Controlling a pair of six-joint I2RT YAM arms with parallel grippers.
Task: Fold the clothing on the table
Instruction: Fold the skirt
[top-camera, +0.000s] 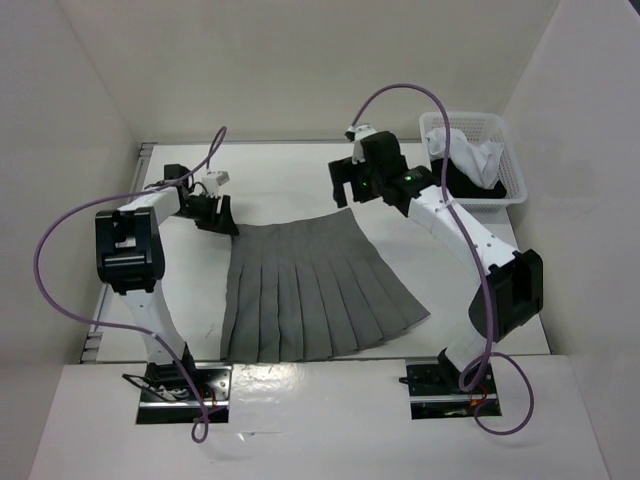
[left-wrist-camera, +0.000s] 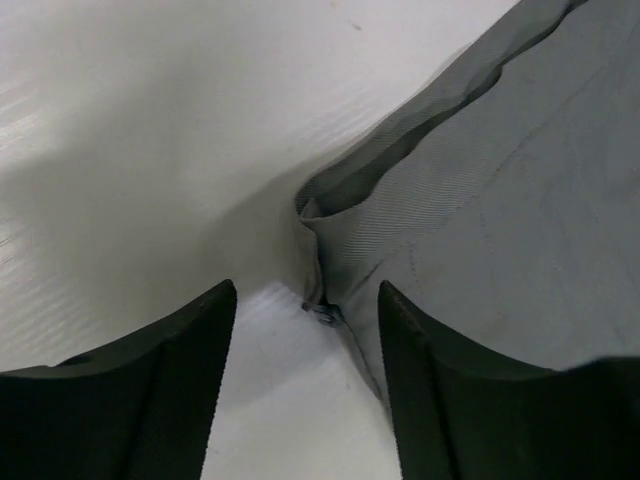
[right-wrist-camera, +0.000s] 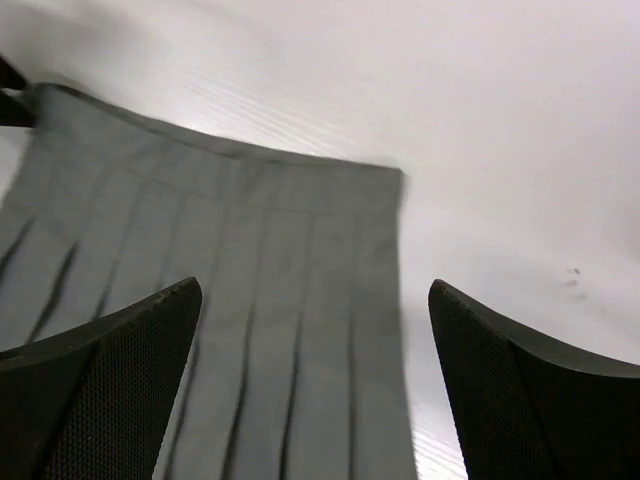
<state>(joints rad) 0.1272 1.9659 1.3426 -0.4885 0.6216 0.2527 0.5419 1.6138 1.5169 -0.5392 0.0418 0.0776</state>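
The clothing, a dark grey pleated skirt (top-camera: 310, 290), lies spread flat on the white table (top-camera: 290, 170), waistband to the far side and hem toward the arm bases. My left gripper (top-camera: 222, 215) is low at the waistband's left corner. In the left wrist view its jaws (left-wrist-camera: 305, 287) stand apart around that corner of the skirt (left-wrist-camera: 500, 200), where a small zipper pull shows; nothing is pinched. My right gripper (top-camera: 345, 185) hovers open above the waistband's right corner. In the right wrist view the skirt (right-wrist-camera: 260, 250) lies below the open gripper (right-wrist-camera: 313, 285).
A white basket (top-camera: 515, 170) holding white and black garments stands at the far right of the table. White panels wall the table at the back and both sides. A metal rail (top-camera: 92, 340) runs along the left edge.
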